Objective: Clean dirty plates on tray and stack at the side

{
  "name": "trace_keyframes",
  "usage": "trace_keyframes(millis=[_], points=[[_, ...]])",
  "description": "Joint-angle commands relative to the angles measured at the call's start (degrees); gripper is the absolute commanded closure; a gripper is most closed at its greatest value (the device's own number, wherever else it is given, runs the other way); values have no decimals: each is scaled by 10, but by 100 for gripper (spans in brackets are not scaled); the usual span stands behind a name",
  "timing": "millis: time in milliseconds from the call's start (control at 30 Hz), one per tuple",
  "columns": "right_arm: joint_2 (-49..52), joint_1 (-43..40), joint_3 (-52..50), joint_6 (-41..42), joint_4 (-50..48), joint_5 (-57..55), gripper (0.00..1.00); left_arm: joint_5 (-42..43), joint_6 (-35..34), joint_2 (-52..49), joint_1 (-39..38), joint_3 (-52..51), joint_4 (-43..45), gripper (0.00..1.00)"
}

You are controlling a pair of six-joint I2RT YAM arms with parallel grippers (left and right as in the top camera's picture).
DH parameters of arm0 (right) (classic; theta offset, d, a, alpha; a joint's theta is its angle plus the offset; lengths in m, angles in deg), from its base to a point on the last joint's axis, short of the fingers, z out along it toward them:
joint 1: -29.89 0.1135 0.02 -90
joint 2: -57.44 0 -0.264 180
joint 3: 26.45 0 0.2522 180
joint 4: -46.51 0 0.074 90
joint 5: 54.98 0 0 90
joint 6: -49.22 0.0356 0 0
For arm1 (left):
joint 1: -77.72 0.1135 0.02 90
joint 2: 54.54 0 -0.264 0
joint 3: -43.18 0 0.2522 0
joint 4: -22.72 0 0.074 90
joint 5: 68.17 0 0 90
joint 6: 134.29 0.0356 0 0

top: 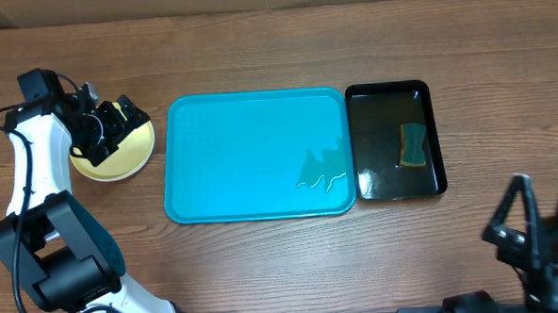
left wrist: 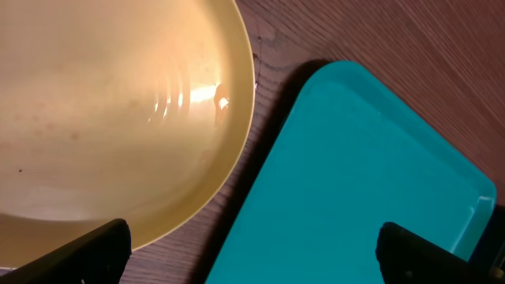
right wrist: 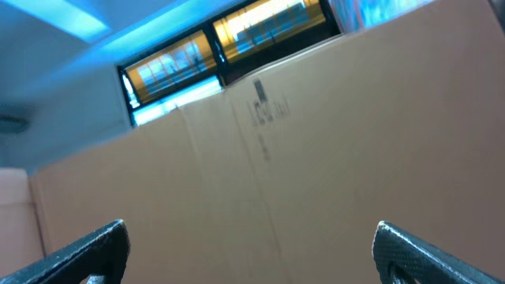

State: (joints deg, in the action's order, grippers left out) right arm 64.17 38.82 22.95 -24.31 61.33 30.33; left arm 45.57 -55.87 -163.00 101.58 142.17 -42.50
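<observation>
Left gripper (top: 111,126) (left wrist: 256,252): hovers over the far part of the yellow plate, at the left end of the table. The fingers are spread wide and released, with nothing between them. In the wrist view the two dark fingertips (left wrist: 83,252) sit at the bottom corners of the frame, well apart.

Right gripper (top: 545,197) (right wrist: 256,252): near the front right corner of the table, well apart from both trays and pointing upward. The fingers are spread and released, gripping nothing. Its camera sees a cardboard box (right wrist: 316,158), windows, a wall and a ceiling light (right wrist: 237,39).

Yellow plate (top: 128,158) (left wrist: 102,102): pale yellow-green and round, lying flat on the table just left of the blue tray. A thin strip of wood shows between its rim and the tray's left edge. The wrist view shows a glossy inside with a bright glint and a few tiny dark specks. I cannot tell whether other plates lie under it.

Blue tray (top: 251,158) (left wrist: 347,181): large and turquoise with rounded corners, lying in the middle of the table. There are no plates on it. A pale rippled glint shows near its right side.

Black tray (top: 389,87): smaller, glossy and narrow, set just beside the right edge of the blue tray.

Sponge (top: 413,146): lies inside the black tray, toward its right side.

Table (top: 255,44) (left wrist: 379,47): brown wood grain, carrying the plate and both trays.
</observation>
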Motion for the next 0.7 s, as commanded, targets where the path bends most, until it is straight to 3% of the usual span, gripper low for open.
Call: trace_keyframes(millis=[0,100,367,667], points=[[-31,-4,-72,0,-70,9,0,-2,13,-7,0,11,-1,1],[-54,-5,-132,0,-110,3,0,-2,13,-6,0,11,-1,0],[-65,-14,-227,0,-108,3,0,-2,13,-6,0,11,-1,0],[-66,-28,-300,-2,-24,1,0,-2,13,-7,0,11,-1,0]])
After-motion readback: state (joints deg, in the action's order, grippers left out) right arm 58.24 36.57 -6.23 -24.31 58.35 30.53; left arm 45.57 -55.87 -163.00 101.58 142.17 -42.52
